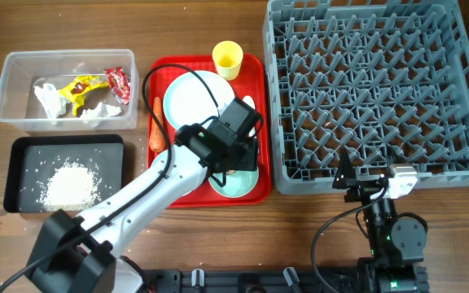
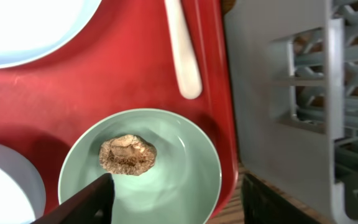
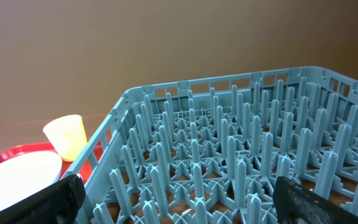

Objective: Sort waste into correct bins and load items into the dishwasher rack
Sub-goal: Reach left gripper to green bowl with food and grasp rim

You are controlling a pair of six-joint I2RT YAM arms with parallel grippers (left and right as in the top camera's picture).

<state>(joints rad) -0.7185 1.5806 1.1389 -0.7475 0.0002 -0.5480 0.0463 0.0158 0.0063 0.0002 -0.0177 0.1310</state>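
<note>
My left gripper [image 2: 179, 205] is open and hangs just above a pale green bowl [image 2: 194, 140] on the red tray; a small brown food lump [image 2: 127, 154] lies in it near the left finger. A white spoon [image 2: 182, 50], the pale blue plate [image 2: 23, 25] and a second bowl [image 2: 5, 186] lie around it. Overhead, the left gripper [image 1: 233, 167] covers most of that bowl [image 1: 249, 187]. The yellow cup [image 1: 227, 59] and orange carrot [image 1: 156, 130] are on the tray. My right gripper [image 3: 179, 208] is open and empty at the grey rack's [image 3: 229, 155] front edge.
The red tray [image 1: 255, 81] sits between the bins and the rack [image 1: 377, 89]. The clear tub [image 1: 10, 89] at far left holds wrappers [image 1: 88, 85] and tissue [image 1: 49, 99]. The black tray [image 1: 15, 175] in front of it holds rice [image 1: 70, 183].
</note>
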